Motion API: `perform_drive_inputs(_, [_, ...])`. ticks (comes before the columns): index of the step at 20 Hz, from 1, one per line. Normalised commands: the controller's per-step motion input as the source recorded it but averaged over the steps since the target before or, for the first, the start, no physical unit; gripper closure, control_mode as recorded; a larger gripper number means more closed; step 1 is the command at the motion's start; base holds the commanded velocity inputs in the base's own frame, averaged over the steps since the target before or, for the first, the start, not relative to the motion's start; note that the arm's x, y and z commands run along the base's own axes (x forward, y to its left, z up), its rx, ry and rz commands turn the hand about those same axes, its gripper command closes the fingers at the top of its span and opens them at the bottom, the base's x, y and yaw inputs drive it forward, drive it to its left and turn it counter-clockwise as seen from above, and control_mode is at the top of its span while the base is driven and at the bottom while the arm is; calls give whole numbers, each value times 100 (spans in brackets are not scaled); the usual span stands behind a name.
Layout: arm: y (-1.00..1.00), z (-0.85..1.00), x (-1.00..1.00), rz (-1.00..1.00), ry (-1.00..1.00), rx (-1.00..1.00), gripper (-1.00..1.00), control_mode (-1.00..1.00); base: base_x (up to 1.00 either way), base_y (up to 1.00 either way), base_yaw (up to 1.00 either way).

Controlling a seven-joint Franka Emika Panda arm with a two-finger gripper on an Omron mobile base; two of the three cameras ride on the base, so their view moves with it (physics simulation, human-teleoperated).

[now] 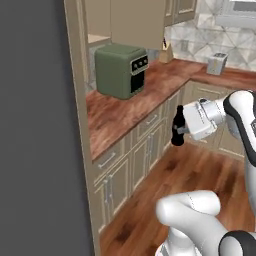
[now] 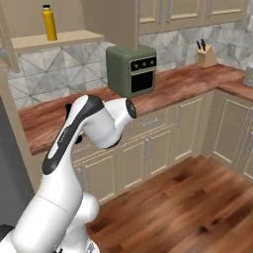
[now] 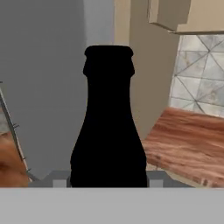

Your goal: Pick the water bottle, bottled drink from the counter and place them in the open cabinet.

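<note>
Black bottled drink point(image 1: 177, 127) clamped upright in gripper point(image 1: 181, 131), held in air off counter point(image 1: 125, 107) edge (above wood floor point(image 1: 190, 175)). Water bottle point(image 2: 49, 22) stands on open cabinet point(image 2: 54, 40) shelf, up and to the left of green oven point(image 2: 131, 69).

Two base views behind the arm sharing the counter point(image 1: 125, 112), hand view close on bottled drink point(image 3: 108, 127)
</note>
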Motion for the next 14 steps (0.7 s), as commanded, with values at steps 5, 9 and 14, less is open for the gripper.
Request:
perform_drive_inputs(5, [0,0,0,0,0,0,100,100,29,0,61])
perform_drive_inputs(9, [0,0,0,0,0,0,100,100,30,-8,51])
perform_drive_inputs(14, [0,0,0,0,0,0,100,100,29,-14,45])
